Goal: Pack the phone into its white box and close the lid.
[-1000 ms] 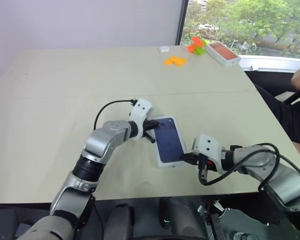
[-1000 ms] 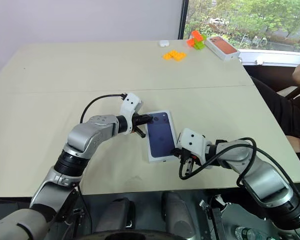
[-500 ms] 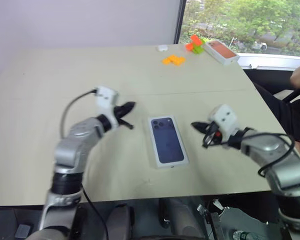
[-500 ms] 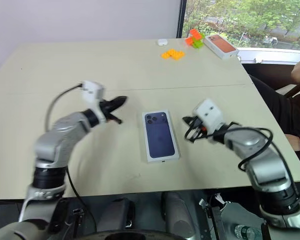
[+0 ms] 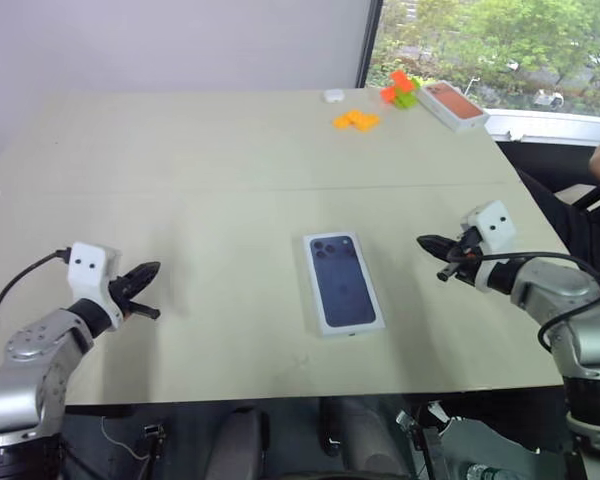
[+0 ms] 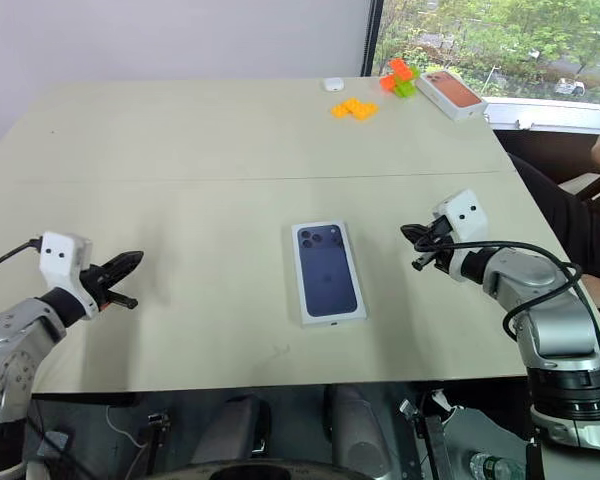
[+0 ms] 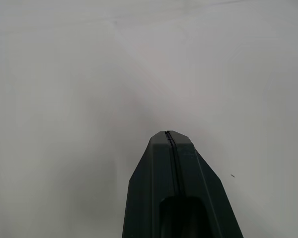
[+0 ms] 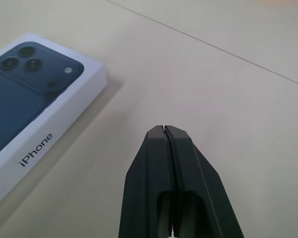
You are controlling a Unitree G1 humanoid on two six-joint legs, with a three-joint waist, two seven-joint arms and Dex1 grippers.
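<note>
The lid (image 5: 343, 282) now sits on the white box mid-tabletop (image 5: 180, 180); both claws have drawn apart. Left claw (image 5: 140, 292) and right claw (image 5: 437, 250) are pinched closed, empty; packing looks finished.

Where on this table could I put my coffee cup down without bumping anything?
Bare tabletop spreads between the closed white box and the orange blocks. Also between the box and each shut claw, left and right. The far right corner is crowded.
</note>
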